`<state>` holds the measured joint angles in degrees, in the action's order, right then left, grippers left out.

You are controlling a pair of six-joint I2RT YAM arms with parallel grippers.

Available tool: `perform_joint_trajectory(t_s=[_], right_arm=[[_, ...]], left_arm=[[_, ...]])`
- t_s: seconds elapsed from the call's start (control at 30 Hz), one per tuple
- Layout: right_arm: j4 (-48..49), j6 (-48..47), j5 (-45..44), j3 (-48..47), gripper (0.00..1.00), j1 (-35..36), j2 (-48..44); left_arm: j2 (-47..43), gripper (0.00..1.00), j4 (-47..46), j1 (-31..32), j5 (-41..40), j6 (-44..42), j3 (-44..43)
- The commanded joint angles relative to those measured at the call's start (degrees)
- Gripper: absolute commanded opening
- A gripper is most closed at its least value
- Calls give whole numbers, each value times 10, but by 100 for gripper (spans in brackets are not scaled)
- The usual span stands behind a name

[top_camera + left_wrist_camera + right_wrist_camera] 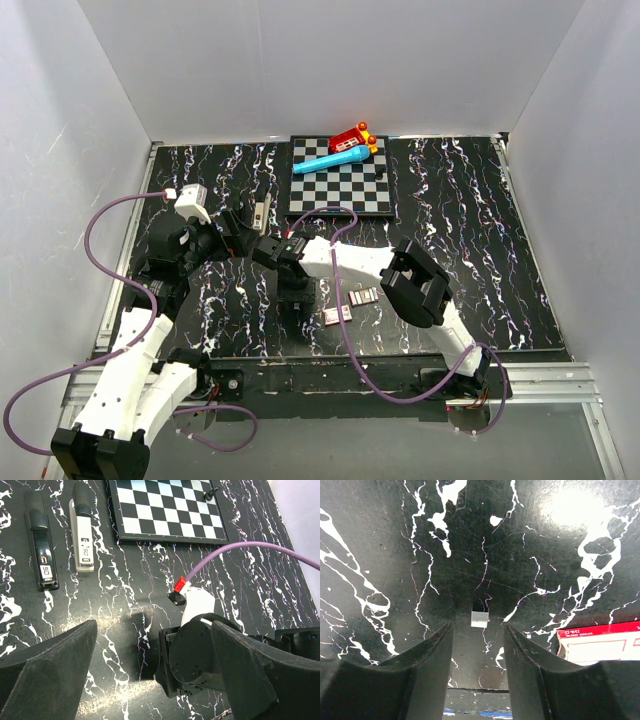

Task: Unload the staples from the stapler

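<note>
Two slim staplers lie side by side on the black marble table left of the chessboard in the left wrist view: a black one (42,545) and one with a silvery top (82,535). The silvery one also shows in the top view (262,213). My left gripper (150,650) is open wide and empty, close to the staplers (236,236). My right gripper (297,298) points down at the table, open and empty (477,627). A small silvery block of staples (480,618) lies on the table just beyond its fingertips.
A chessboard (340,185) at the back carries a blue marker (335,158), a red toy (352,138) and a black chess piece (212,492). Two small red-and-white staple boxes (338,315) (362,296) lie right of my right gripper; one shows in the right wrist view (600,642).
</note>
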<state>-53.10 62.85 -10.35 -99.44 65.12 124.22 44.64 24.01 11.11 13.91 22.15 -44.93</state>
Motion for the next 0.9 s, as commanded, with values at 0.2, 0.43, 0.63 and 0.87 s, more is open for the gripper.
perform_joint_trajectory(t_s=[0.2, 0.43, 0.63, 0.87], right_arm=[[-18, 5, 0, -25, 46, 4, 16], [-15, 2, 6, -27, 43, 4, 28], [-10, -1, 10, -23, 39, 4, 31], [-5, -8, 9, -23, 26, 4, 30]], left_arm=[[-10, 98, 5, 2, -1, 2, -13], [-9, 98, 5, 2, 0, 1, -13], [-6, 98, 5, 2, 1, 1, -12], [-3, 98, 5, 2, 2, 0, -12]])
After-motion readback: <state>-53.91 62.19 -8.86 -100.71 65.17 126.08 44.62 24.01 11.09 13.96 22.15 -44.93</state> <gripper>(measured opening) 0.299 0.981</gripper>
